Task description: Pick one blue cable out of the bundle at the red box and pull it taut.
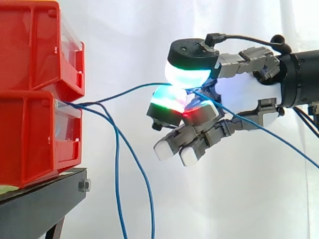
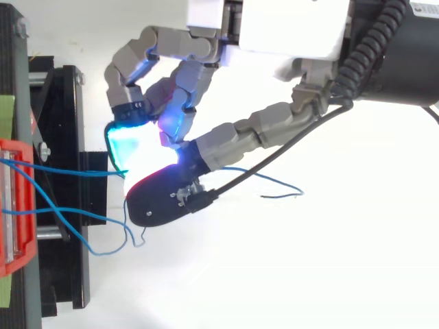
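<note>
Several thin blue cables point(image 1: 117, 149) come out of the lower red box point(image 1: 37, 139) at the left. One blue cable point(image 1: 127, 91) rises from the box's front to my hand point(image 1: 239, 89) and runs nearly straight. The hand is shut on it: the cable is pinched between the glowing thumb pad point(image 1: 188, 74) and a fingertip point(image 1: 168, 99), then trails down to the right. The other cables hang slack below the box. In the top view the pinched cable point(image 2: 68, 170) runs from the red box point(image 2: 15, 205) to the hand point(image 2: 206, 147).
A second red box point(image 1: 35, 45) is stacked on the lower one, both on a black stand point(image 1: 45, 196). A white curtain hangs behind. The top view shows loose cable ends point(image 2: 281, 188) on the white surface under the hand.
</note>
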{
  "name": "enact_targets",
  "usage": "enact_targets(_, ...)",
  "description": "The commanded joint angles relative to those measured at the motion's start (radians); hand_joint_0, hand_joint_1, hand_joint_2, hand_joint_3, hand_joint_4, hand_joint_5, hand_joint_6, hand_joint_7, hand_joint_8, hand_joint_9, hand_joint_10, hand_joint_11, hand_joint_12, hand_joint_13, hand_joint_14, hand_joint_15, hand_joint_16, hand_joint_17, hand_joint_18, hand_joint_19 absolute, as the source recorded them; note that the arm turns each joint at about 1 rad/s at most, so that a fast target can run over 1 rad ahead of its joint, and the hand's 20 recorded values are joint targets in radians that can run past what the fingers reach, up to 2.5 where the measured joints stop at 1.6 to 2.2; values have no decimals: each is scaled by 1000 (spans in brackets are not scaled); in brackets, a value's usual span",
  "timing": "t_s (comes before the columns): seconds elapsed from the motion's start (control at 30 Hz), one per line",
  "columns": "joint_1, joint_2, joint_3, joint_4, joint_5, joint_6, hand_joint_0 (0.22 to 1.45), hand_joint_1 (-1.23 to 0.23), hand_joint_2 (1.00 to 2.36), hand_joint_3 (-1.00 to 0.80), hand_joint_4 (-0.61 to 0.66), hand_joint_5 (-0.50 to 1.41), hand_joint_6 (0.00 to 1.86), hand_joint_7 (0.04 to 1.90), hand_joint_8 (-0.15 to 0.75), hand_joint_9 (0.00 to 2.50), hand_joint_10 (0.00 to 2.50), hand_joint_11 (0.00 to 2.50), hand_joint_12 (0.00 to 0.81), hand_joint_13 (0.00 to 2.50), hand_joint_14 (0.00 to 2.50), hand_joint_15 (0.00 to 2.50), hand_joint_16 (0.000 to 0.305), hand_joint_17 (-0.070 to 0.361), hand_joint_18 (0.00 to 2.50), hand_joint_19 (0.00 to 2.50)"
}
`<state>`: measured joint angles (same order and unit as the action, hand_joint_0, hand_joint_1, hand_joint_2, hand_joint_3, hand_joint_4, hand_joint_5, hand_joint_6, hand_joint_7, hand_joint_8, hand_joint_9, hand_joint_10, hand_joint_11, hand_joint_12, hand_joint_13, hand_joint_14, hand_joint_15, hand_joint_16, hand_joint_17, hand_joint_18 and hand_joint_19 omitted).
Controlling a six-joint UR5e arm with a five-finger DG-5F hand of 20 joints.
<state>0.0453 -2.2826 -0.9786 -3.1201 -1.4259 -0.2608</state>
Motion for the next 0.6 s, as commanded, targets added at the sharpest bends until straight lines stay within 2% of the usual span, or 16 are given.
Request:
enact_targets(0.0,1,0,1,0,1,0,609,-837,1005,-14,79,-92,892,1230,418,1244,12,1165,417,751,12,358,63,141,795,428)
enact_targets(0.13,1,0,0,-12,1,0,610,-847,1016,15,48,-87,888,1263,418,1260,12,1148,423,761,12,361,64,144,808,413)
enact_targets(0.3,1,0,0,-23,1,0,573,-839,1143,0,21,-80,883,1274,414,1264,12,1108,429,769,12,356,66,147,819,403)
enact_targets(0.4,1,0,0,-25,1,0,540,-831,1272,-17,19,-74,879,1288,419,1262,12,1064,437,771,11,352,67,151,818,398)
enact_targets(0.57,2,0,0,-26,2,0,522,-822,1350,-42,22,-70,874,1302,417,1231,14,909,450,750,10,319,68,153,803,381)
